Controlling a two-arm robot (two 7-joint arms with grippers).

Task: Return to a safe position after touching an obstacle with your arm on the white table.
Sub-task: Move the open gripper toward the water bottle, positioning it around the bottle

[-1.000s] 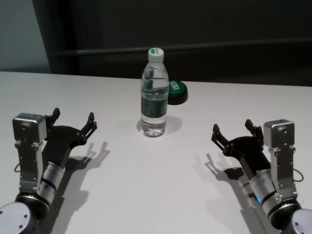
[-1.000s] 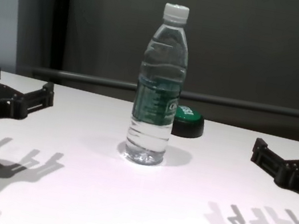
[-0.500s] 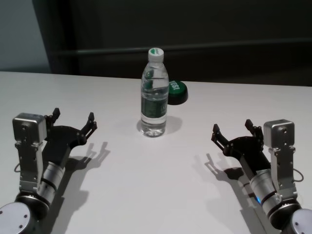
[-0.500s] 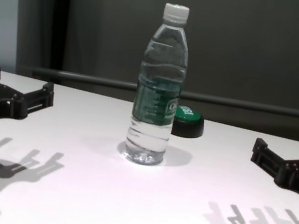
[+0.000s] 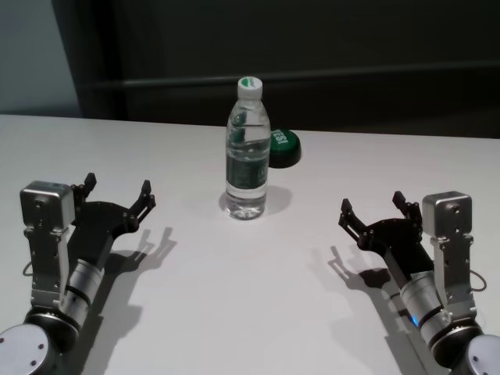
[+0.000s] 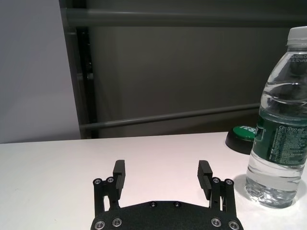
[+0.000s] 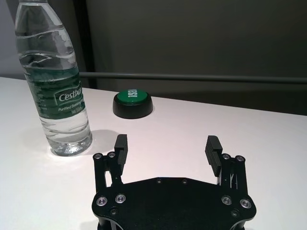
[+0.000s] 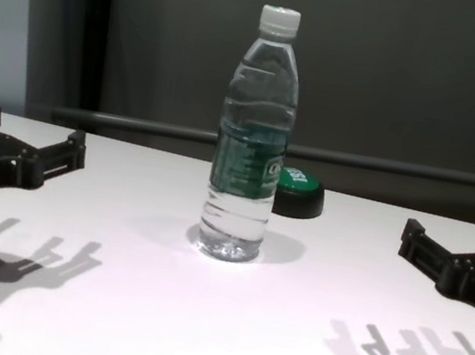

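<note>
Standing upright mid-frame on the white bench [image 5: 234,312]: the water bottle [image 5: 248,148].
Left pincer [image 5: 117,193] lower left, right pincer [image 5: 373,208] lower right, both wide and holding nothing.

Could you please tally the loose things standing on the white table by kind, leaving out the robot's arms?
Water bottle: 1
Black button with a green top: 1
Total: 2

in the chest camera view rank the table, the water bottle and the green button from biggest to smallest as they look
1. Table, fills the lower frame.
2. Water bottle, upright.
3. Green button, partly hidden behind the bottle, farther back, so it looks even smaller.
</note>
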